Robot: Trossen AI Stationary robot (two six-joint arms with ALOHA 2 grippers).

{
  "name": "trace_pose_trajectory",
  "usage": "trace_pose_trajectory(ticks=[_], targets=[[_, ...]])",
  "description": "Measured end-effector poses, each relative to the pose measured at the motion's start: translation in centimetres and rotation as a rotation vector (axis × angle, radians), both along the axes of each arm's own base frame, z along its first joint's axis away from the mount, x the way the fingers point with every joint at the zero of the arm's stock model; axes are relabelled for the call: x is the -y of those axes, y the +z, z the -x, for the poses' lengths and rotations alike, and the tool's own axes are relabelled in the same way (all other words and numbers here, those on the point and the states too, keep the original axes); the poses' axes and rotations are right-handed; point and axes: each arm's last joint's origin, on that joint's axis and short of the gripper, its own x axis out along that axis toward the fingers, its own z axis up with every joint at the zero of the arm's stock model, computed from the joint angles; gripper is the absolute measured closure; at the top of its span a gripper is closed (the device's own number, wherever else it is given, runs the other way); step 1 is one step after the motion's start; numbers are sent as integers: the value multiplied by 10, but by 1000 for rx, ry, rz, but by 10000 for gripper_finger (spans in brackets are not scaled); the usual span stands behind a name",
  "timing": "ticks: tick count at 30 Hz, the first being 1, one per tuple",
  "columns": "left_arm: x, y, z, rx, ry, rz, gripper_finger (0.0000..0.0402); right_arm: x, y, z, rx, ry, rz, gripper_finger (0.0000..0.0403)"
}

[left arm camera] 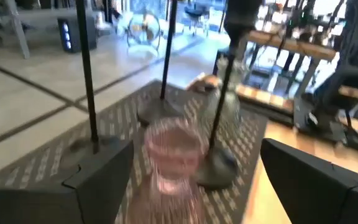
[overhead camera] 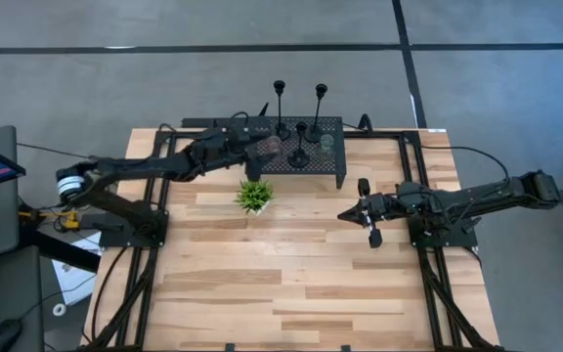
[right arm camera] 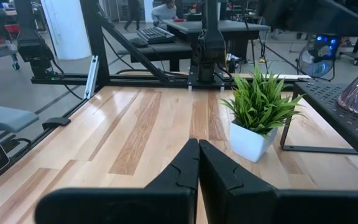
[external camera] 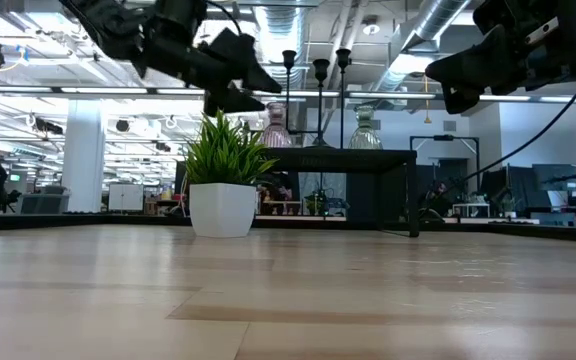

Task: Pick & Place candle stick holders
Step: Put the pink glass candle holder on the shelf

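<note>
Fingers (left arm camera: pixel 98 180) on left gripper (left arm camera: pixel 185 186) spread wide around pink glass cup (left arm camera: pixel 171 155) on rack (overhead camera: pixel 296 161). Right gripper (overhead camera: pixel 369 210) pressed shut, idle over tabletop (overhead camera: pixel 291 274). Risk: 3 slim black holders (overhead camera: pixel 300 147) crowd close, could get clipped, tip.

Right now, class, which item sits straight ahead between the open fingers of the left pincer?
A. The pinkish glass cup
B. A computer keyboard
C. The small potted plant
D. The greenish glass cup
A: in the left wrist view the pinkish glass cup stands on the black mesh rack straight ahead between the spread fingers of the left pincer, while the potted plant sits apart on the table.
</note>
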Motion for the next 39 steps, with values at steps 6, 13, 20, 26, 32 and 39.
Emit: trace_pose_trajectory(ticks=[6,13,20,26,32,39], targets=[[18,12,33,-113,-13,49,50,0,0,0,0,2,0,403],[36,28,59,-93,-46,43,50,0,0,0,0,2,0,403],[41,35,65,-50,-56,33,50,0,0,0,0,2,0,403],[40,33,63,-55,-56,35,51,0,0,0,0,2,0,403],[39,32,60,-59,-58,27,63,0,0,0,-3,2,0,403],[39,36,60,-25,-57,18,64,0,0,0,-4,2,0,403]])
